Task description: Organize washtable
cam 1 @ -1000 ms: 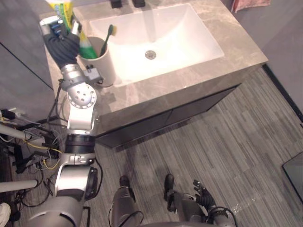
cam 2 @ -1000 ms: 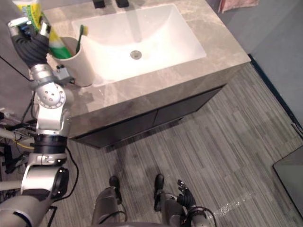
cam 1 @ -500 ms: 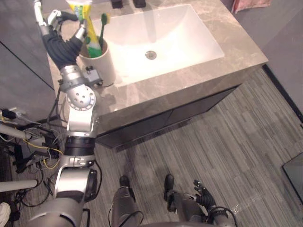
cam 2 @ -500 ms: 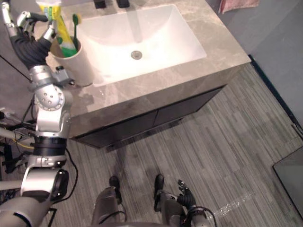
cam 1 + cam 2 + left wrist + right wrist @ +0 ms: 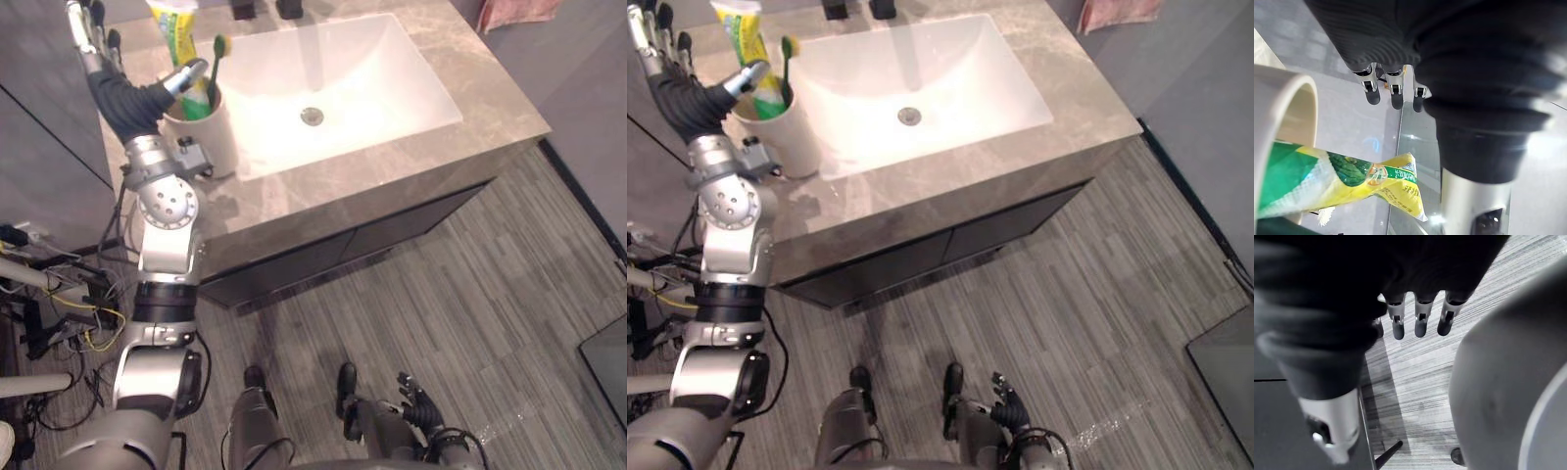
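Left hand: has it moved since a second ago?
Yes. The left hand has let go of the toothpaste tube, which now stands in the cup, and has pulled away leftward from the cup, fingers open.

The yellow-green toothpaste tube [image 5: 1352, 176] in the cup [image 5: 220, 137] carried small print, too small to read. No other lettering could be made out.
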`<state>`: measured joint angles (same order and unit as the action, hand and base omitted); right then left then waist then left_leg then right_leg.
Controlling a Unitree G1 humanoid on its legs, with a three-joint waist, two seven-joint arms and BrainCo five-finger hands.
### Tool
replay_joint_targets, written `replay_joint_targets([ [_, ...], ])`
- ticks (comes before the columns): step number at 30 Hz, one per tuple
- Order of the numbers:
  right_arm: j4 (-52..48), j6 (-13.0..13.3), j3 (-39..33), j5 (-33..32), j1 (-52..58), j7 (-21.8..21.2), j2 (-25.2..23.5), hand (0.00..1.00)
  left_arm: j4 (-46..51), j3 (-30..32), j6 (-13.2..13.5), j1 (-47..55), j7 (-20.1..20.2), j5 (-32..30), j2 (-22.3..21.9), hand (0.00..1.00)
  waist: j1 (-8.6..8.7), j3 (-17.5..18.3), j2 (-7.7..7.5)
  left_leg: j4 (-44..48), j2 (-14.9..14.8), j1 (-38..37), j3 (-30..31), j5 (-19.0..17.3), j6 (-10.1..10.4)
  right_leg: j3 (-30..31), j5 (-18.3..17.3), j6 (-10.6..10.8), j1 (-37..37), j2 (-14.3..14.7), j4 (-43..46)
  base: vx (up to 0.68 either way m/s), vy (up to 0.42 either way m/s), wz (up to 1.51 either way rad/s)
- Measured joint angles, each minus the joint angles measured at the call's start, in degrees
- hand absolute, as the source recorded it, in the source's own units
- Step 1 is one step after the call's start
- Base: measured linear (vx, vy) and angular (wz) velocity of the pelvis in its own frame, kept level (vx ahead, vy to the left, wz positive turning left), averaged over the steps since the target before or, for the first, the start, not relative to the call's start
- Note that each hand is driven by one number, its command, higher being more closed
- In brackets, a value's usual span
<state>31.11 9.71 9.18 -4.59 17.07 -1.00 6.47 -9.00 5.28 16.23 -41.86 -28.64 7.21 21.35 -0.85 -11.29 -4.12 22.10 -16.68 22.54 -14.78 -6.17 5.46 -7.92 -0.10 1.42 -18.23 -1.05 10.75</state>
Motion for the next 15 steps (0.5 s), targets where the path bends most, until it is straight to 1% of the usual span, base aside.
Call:
replay_joint_targets([
  [4, 0.01, 0.0, 0.12, 0.0, 0.0, 0.0, -0.62, 0.0, 0.01, -0.06, 0.0, 0.01, 0.03, 0.02, 0.0, 0.0, 0.0, 0.45, -0.63, -0.01, 0.05, -0.05, -0.01, 0.01, 0.0, 0.01, 0.0, 0.0, 0.04, -0.03, -0.01, 0.0, 0.0, 0.0],
  [9, 0.17, -0.03, 0.11, 0.0, 0.0, 0.02, -0.76, 0.0, 0.6, -0.13, 0.35, 0.72, 0.06, 0.52, -0.07, 0.0, -0.01, 0.97, -0.63, -0.09, 0.47, -0.14, -0.01, 0.04, -0.02, 0.02, 0.01, 0.0, 0.08, -0.13, -0.01, 0.0, 0.0, 0.0],
  [12, 0.37, -0.05, 0.05, 0.0, -0.05, 0.04, -1.38, 0.0, 1.16, -0.12, 0.51, 1.03, 0.19, 1.16, -0.46, 0.0, -0.01, 2.07, -0.58, -0.21, 0.7, -0.47, 0.0, 0.23, -0.06, 0.03, 0.01, 0.0, 0.24, -0.23, -0.06, 0.0, 0.0, 0.0],
  [15, 1.88, -0.09, 0.02, 0.0, -0.89, 0.04, -1.67, 0.0, 4.76, -0.18, 1.25, 3.52, 1.14, 1.2, -0.69, 0.0, 0.08, 2.86, -0.53, -0.87, 0.8, -1.67, -0.16, 0.23, -0.05, 0.12, 0.0, 0.0, 1.36, -0.27, -0.36, 0.0, 0.0, 0.0],
])
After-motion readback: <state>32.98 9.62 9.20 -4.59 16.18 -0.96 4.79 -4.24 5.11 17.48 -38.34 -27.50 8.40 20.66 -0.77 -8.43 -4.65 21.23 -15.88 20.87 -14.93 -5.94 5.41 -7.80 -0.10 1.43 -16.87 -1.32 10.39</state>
